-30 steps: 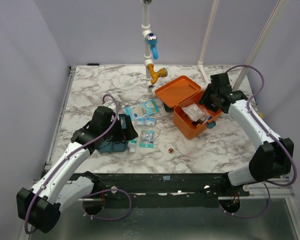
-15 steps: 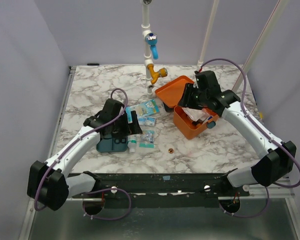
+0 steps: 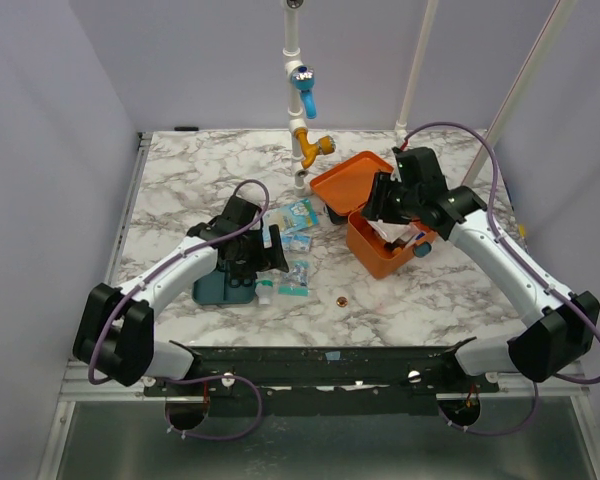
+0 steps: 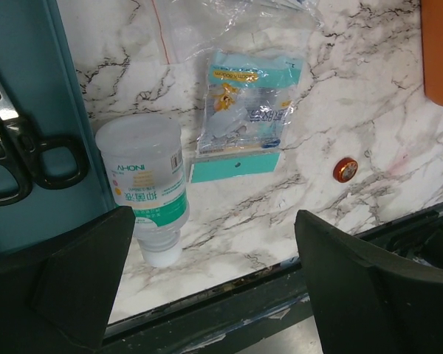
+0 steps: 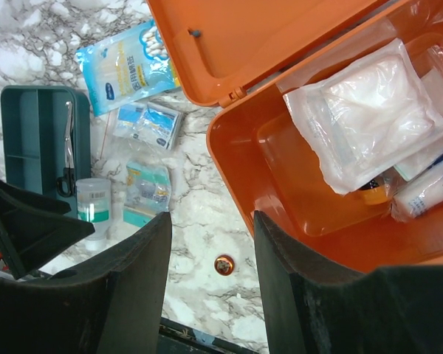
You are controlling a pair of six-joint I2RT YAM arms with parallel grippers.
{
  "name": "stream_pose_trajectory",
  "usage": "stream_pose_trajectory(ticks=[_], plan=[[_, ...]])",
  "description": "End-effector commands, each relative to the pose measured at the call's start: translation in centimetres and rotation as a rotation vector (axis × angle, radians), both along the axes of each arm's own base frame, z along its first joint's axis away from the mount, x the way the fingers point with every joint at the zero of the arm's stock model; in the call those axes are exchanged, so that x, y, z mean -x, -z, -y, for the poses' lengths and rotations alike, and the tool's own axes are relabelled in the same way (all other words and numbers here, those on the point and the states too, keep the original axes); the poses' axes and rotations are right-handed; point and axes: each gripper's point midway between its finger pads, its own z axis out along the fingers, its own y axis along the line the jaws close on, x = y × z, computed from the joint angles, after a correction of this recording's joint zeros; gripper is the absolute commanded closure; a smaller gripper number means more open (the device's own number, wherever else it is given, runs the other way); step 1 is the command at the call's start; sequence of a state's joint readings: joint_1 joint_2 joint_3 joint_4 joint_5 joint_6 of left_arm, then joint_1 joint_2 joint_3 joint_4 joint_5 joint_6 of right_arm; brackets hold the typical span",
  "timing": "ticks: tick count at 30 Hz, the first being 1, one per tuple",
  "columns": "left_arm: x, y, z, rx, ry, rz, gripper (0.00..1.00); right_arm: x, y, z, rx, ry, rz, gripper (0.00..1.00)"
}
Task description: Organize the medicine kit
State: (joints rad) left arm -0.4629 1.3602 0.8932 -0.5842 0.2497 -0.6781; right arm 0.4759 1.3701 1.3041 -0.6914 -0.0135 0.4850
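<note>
Organizing is looking partly done: the medicine kit is sitting open right of table centre, holding a pouch, while a bottle and a packet are lying outside it beneath the wide, empty left gripper, and the right gripper is hovering half-spread and empty over the kit's rim.

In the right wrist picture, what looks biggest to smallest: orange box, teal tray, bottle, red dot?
1. orange box, also nearest the camera
2. teal tray
3. bottle
4. red dot
</note>
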Motion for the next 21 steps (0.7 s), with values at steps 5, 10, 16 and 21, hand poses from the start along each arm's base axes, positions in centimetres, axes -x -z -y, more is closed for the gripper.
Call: stream_pose_trajectory(ticks=[5, 10, 16, 21], plan=[[-0.6, 1.9, 0.0, -0.072, -0.002, -0.016, 0.09, 1.2, 0.9, 0.2, 0.007, -0.032, -0.020, 0.49], [-0.8, 3.3, -0.2, -0.140, 0.003, -0.033, 0.09, 1.4, 1.2, 0.3, 0.008, -0.035, -0.021, 0.49], [-1.1, 4.0, 0.2, -0.176, 0.015, -0.044, 0.10, 1.9, 1.8, 0.4, 0.005, -0.045, -0.033, 0.49], [-1.4, 4.4, 0.6, -0.188, 0.022, -0.052, 0.17, 2.3, 2.0, 0.5, 0.007, -0.048, -0.036, 0.49]])
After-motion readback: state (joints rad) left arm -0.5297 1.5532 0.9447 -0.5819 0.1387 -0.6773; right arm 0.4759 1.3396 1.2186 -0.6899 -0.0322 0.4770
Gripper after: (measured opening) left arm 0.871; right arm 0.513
